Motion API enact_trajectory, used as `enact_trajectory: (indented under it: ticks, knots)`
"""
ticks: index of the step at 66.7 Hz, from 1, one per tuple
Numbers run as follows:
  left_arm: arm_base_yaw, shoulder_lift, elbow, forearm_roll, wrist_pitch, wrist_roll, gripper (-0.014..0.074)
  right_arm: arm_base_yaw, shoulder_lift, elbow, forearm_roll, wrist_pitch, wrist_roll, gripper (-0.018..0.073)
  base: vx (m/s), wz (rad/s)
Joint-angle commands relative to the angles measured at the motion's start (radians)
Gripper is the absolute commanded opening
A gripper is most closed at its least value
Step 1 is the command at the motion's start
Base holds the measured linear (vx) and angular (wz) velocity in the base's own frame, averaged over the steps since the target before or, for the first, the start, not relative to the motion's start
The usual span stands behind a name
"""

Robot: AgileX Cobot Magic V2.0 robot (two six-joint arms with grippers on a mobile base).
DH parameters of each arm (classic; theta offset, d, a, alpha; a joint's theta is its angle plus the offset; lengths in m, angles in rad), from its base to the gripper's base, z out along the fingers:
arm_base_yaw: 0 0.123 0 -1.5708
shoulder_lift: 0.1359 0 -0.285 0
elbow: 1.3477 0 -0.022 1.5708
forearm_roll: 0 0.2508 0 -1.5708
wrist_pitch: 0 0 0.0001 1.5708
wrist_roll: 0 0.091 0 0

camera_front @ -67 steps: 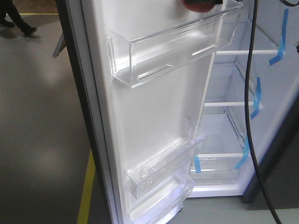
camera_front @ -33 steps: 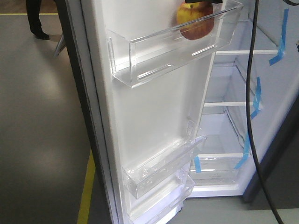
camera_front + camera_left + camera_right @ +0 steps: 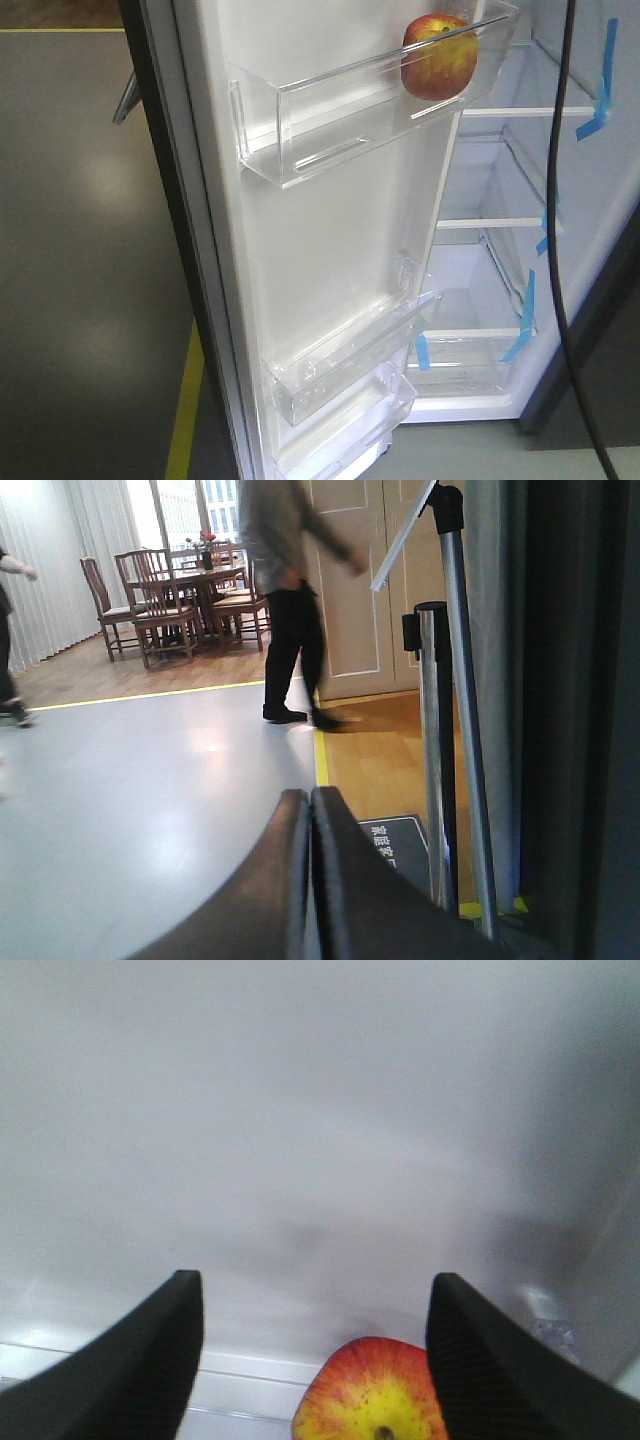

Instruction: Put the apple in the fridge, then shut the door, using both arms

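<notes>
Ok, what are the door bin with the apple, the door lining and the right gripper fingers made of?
The bin holding the apple looks like clear glossy plastic: the door lining shows through and its edges catch glare. That lining seems smooth white moulded plastic, softly shiny. The right gripper fingers are matte black, finely ribbed, probably rubber or plastic.

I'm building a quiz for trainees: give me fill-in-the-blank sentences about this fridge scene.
The apple sits in a clear bin on the open ____ of the fridge. The right gripper above the apple is ____. The left gripper is ____. The tape strips inside the fridge are ____.
Missing: door; open; shut; blue.
</notes>
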Motion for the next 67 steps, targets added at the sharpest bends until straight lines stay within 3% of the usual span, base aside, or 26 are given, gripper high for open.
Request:
enact_trajectory:
  ticks: [1, 11, 26, 34, 48, 67]
  knots:
    - [-0.006, -0.015, 0.028, -0.008, -0.07, -0.004, -0.0006, -0.005, -0.099, -0.028, 0.044, -0.044, -0.004, 0.0261, 0.0, 0.0]
    - [-0.006, -0.015, 0.028, -0.008, -0.07, -0.004, -0.0006, -0.005, -0.183, -0.028, 0.044, -0.026, -0.006, -0.0017, 0.0, 0.0]
    - [-0.006, -0.015, 0.028, -0.008, -0.072, -0.003, -0.0006, -0.005, -0.305, -0.028, 0.038, 0.073, -0.002, -0.0005, 0.0, 0.0]
    - [-0.006, -0.015, 0.028, -0.009, -0.131, -0.031, -0.0006, -0.005, -0.375, 0.022, 0.033, 0.08, -0.002, -0.0005, 0.0, 0.0]
    - [-0.006, -0.015, 0.026, -0.009, -0.255, -0.234, -0.0006, -0.005, -0.562, 0.357, 0.037, -0.053, -0.061, -0.0003, 0.0, 0.0]
    - [-0.006, -0.015, 0.026, -0.011, -0.287, -0.262, -0.0006, -0.005, -0.946, 1.038, 0.069, -0.279, -0.11, -0.0003, 0.0, 0.0]
